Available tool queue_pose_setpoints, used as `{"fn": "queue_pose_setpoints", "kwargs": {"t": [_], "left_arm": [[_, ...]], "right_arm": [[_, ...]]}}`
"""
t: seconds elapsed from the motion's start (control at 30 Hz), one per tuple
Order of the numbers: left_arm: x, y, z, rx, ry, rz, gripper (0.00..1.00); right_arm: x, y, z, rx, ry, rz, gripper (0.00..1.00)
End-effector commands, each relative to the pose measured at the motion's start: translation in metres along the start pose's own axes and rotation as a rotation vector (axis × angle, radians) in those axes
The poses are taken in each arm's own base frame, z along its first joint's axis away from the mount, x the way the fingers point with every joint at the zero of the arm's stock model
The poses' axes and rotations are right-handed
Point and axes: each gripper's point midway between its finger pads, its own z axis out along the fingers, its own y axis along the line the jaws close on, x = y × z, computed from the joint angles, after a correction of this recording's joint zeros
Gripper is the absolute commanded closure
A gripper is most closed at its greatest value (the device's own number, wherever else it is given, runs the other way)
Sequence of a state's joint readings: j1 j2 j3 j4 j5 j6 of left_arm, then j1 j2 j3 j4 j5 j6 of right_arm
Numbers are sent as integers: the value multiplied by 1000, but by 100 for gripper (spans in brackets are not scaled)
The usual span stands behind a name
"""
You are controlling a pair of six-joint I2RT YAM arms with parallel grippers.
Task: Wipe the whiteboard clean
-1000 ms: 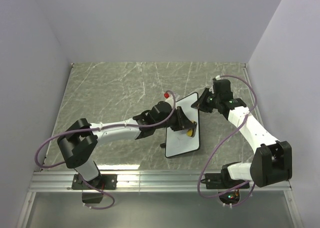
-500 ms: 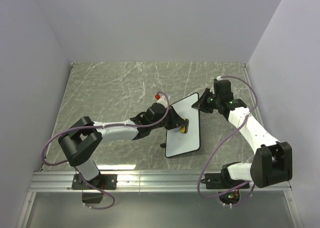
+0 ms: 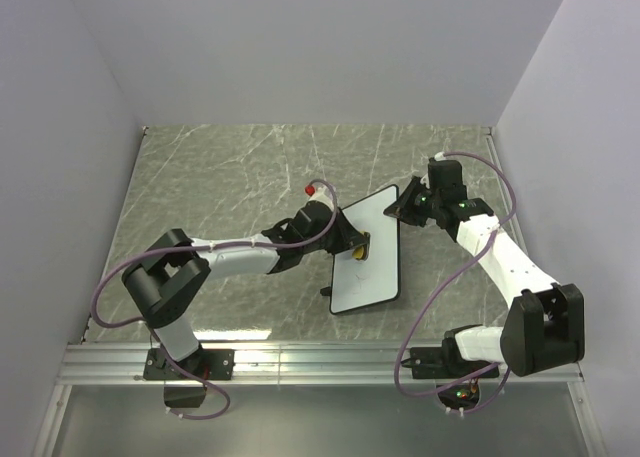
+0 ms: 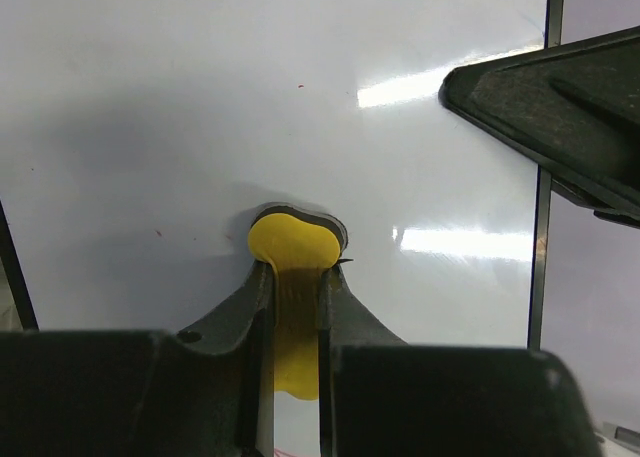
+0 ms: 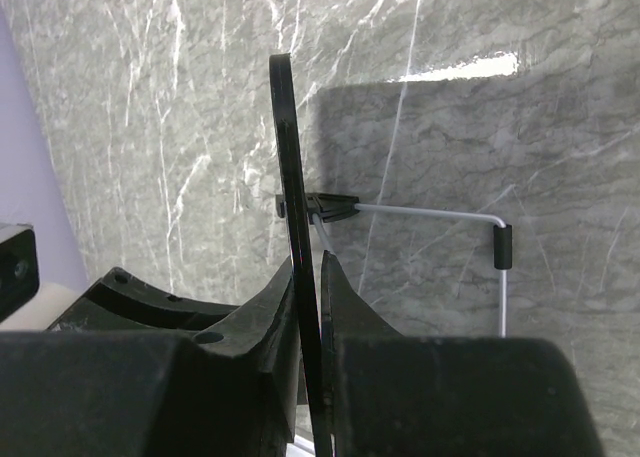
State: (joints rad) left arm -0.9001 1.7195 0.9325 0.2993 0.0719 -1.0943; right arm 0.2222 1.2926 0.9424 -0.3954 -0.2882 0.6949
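There is 1 whiteboard (image 3: pixel 370 272), 1 yellow eraser (image 3: pixel 357 251) and 2 arms on the grey marbled table (image 3: pixel 220 177). The whiteboard sits right of the table's centre, propped on a wire stand (image 5: pixel 430 212), and its face still has a faint reddish scribble on its lower part and a few tiny specks.

The left arm reaches low across the table from its base. The left gripper (image 3: pixel 351 245) is closed on the eraser, pressing its rounded end against the board's face. The right arm bends in from the right, and the right gripper (image 3: pixel 398 209) is clamped on the board's thin black right edge, 1 finger on each side.
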Motion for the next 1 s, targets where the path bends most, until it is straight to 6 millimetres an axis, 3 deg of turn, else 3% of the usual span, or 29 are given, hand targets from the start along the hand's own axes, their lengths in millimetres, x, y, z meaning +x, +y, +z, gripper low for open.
{"fn": "queue_pose_setpoints", "kwargs": {"t": [0.0,0.17,0.23,0.3,0.4,0.5,0.73,0.97], "left_arm": [[132,150,-41,-515,403,112,100],[142,138,-53,-503,433,140,100],[142,124,-56,-490,436,170,100],[143,91,-55,-425,434,209,100],[145,60,-58,-383,448,231,100],[151,51,-61,-373,462,236,100],[167,87,-62,-430,511,217,100],[176,153,-70,-522,553,174,100]], "right_arm": [[2,37,1,-98,29,115,100],[-11,41,5,-101,6,142,100],[-15,42,8,-108,-8,150,100],[-17,45,9,-118,-14,158,100],[-17,42,13,-120,-24,175,100],[-16,37,16,-110,-29,185,100],[-16,28,18,-86,-32,181,100],[-17,21,13,-70,-35,175,100]]}}
